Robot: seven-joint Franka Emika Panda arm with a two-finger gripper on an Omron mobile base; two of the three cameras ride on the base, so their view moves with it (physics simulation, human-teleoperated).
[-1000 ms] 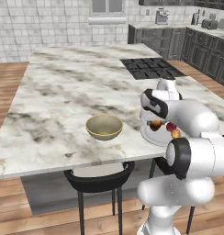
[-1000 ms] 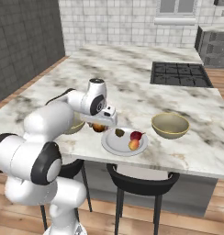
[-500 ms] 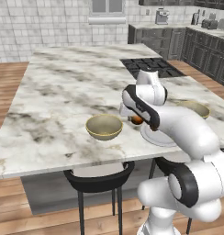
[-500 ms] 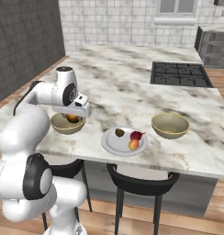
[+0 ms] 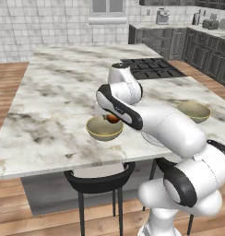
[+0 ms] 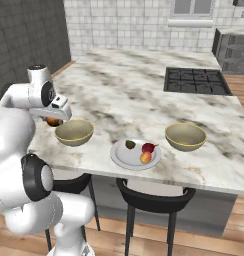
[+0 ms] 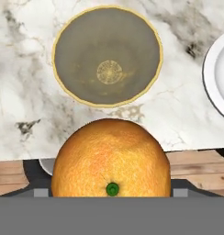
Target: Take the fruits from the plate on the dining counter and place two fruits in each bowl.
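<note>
Left base view: the arm has swung away from the flat round pale grey-white plate [image 5: 153, 137] and now carries the small round orange fruit [image 5: 113, 118] toward the near tan-olive deep bowl with a beige inside [image 5: 104, 128]. A second ago the hand was down at the plate; half a second ago it was between plate and this bowl. The gripper [image 5: 110, 116] is closed around the orange, just short of the bowl's near rim. The plate is mostly hidden behind the white forearm, so what lies on it cannot be read here. The second tan bowl [image 5: 193, 111] stands well apart from the first, on the far side of the plate, on the white grey-veined marble dining counter [image 5: 59, 92].

Right base view: the same bowl [image 6: 74, 132] looks empty, and the orange [image 6: 53, 121] peeks out under the hand, beside the bowl's outer rim rather than plainly over its middle. Three fruits are left on the plate [image 6: 120, 155]: a dark brown-green one [image 6: 130, 144], a reddish one [image 6: 149, 147] and a yellowish-peach one [image 6: 145, 157]. The other bowl [image 6: 185, 136] also looks empty. So I judge this the first delivery, not yet dropped.

Hand view: the orange [image 7: 111, 158] sits low in front between the fingertips. The bowl [image 7: 107, 56] lies ahead of it, not beneath, so more reach seems needed. The plate's rim [image 7: 209, 82] is cut off at the edge.
</note>
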